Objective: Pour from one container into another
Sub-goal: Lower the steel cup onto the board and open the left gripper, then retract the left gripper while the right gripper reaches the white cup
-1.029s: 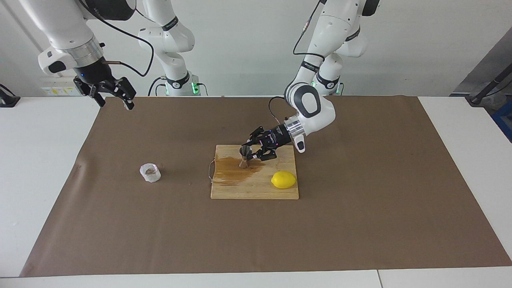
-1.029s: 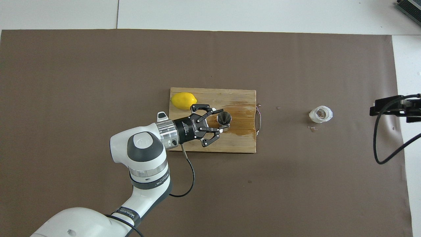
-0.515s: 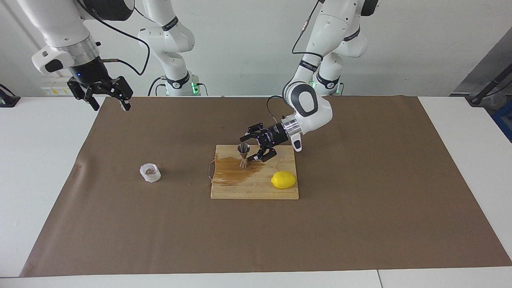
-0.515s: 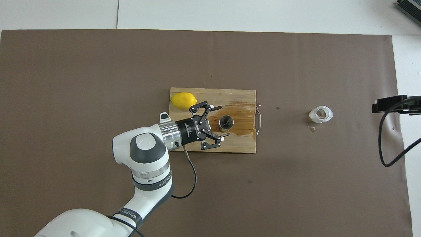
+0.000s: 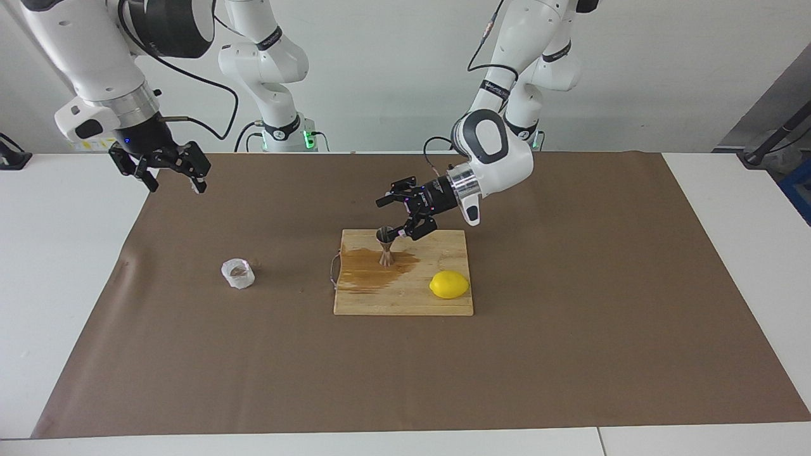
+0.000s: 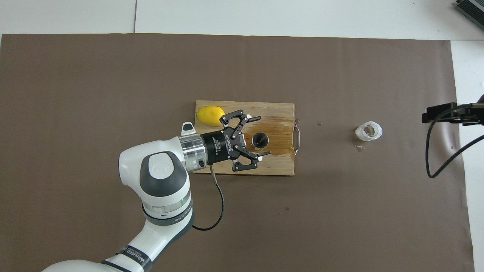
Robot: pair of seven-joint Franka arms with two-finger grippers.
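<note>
The steel jigger stands upright on the wooden cutting board, in a brown wet patch. My left gripper hovers just above it, tilted, open and holding nothing. The translucent white cup stands on the brown mat toward the right arm's end, with brownish contents inside. My right gripper hangs open and empty over the mat's edge at that end, well apart from the cup.
A yellow lemon lies on the board's corner toward the left arm's end. The board's wire handle points toward the cup. A few small drops or crumbs lie on the mat beside the cup.
My left gripper opened, let go of the jigger and rose a little above it. The jigger stays upright on the board. The right gripper shifted slightly over the mat's edge.
</note>
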